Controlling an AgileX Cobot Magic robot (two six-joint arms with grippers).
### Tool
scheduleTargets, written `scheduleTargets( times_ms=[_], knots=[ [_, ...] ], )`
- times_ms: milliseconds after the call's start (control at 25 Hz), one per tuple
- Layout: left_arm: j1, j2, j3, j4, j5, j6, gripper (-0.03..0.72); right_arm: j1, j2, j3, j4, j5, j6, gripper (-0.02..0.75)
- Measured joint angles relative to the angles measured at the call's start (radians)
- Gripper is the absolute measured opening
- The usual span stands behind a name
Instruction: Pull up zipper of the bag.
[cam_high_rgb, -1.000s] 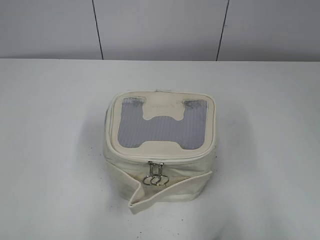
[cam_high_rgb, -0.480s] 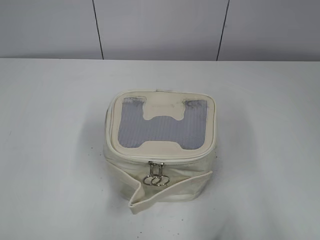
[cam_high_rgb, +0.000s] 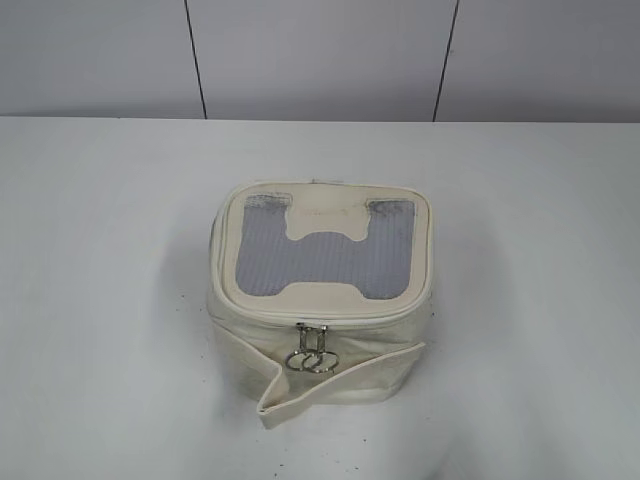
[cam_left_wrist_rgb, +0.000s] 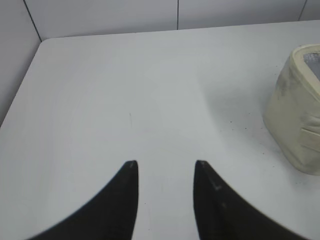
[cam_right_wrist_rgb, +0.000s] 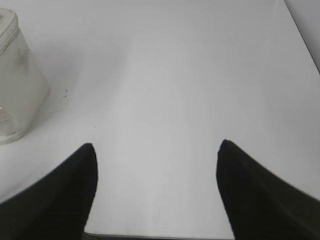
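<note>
A cream box-shaped bag (cam_high_rgb: 320, 330) with a grey mesh window in its lid stands in the middle of the white table. Two metal ring zipper pulls (cam_high_rgb: 311, 356) hang together at the front under the lid's edge. A front flap of the bag folds outward below them. The bag's side shows at the right edge of the left wrist view (cam_left_wrist_rgb: 295, 115) and at the left edge of the right wrist view (cam_right_wrist_rgb: 17, 85). My left gripper (cam_left_wrist_rgb: 166, 164) is open and empty over bare table, left of the bag. My right gripper (cam_right_wrist_rgb: 156, 145) is wide open and empty, right of the bag.
The white table (cam_high_rgb: 110, 250) runs to a grey panelled wall at the back. Its near edge shows at the bottom of the right wrist view (cam_right_wrist_rgb: 160, 236), and its left corner in the left wrist view (cam_left_wrist_rgb: 42, 42). Neither arm shows in the exterior view.
</note>
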Motion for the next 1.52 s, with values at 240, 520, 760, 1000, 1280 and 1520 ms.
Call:
scheduleTargets(
  times_ms=[240,520,760,1000,1280,1520],
  knots=[
    [0.000,0.000,0.000,0.000,0.000,0.000,0.291,0.000,0.000,0.000,0.000,0.000,-0.001,0.575],
    [0.000,0.000,0.000,0.000,0.000,0.000,0.291,0.000,0.000,0.000,0.000,0.000,-0.001,0.575],
    [0.000,0.000,0.000,0.000,0.000,0.000,0.291,0.000,0.000,0.000,0.000,0.000,-0.001,0.575],
    [0.000,0.000,0.000,0.000,0.000,0.000,0.291,0.000,0.000,0.000,0.000,0.000,-0.001,0.575],
    [0.000,0.000,0.000,0.000,0.000,0.000,0.291,0.000,0.000,0.000,0.000,0.000,-0.001,0.575],
    [0.000,0.000,0.000,0.000,0.000,0.000,0.291,0.000,0.000,0.000,0.000,0.000,0.000,0.574]
  ],
)
